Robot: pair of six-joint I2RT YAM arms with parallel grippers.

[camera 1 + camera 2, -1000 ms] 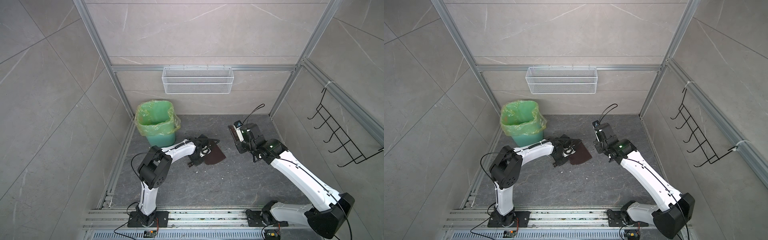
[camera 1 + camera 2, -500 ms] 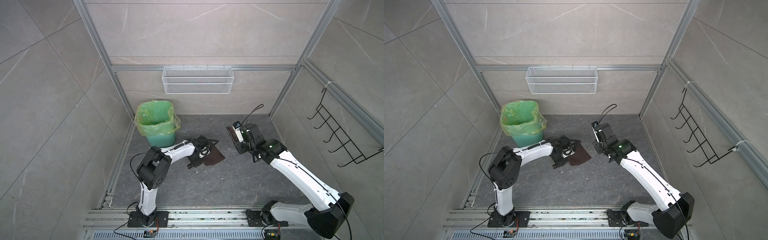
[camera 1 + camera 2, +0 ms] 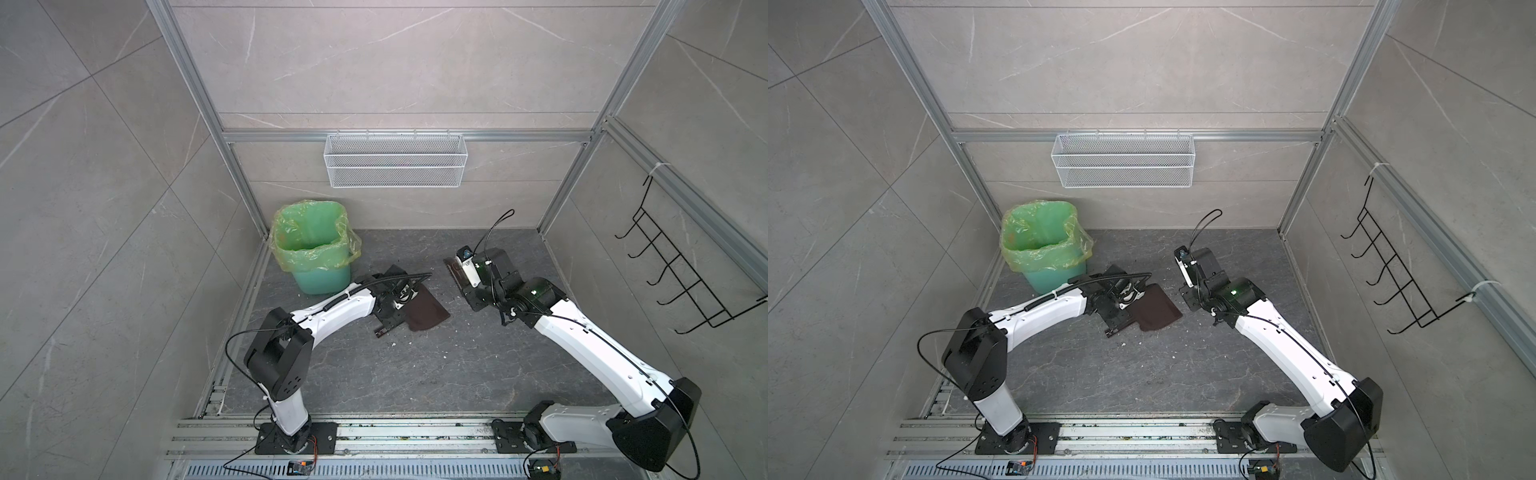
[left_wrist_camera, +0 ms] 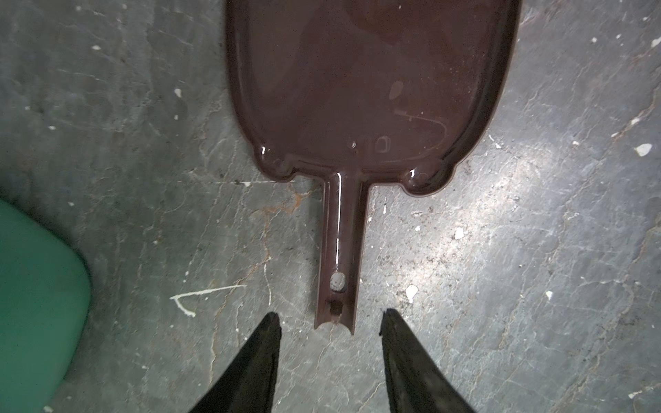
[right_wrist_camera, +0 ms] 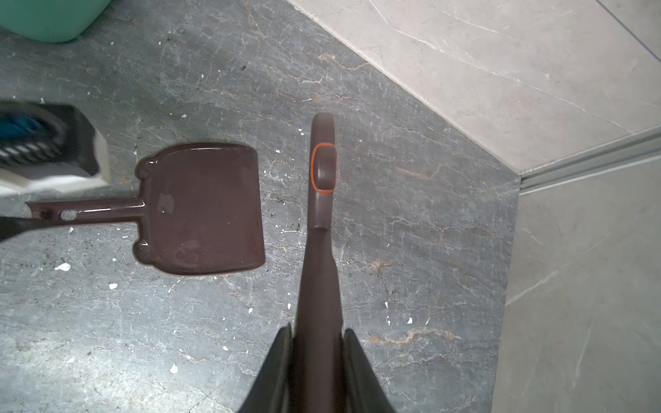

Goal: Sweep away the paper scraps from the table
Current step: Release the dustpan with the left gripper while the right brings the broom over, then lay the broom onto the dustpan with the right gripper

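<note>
Your left claw spread, flanking the dustpan handle on the counter; right claw pinching the brush.

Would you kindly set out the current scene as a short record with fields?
left gripper: open, tips flanking the dustpan handle's end, apart from it
right gripper: shut on the brush handle
dustpan: flat on the table, empty
bin: green-lined, back left corner
paper scraps: tiny white bits scattered on the table
</note>
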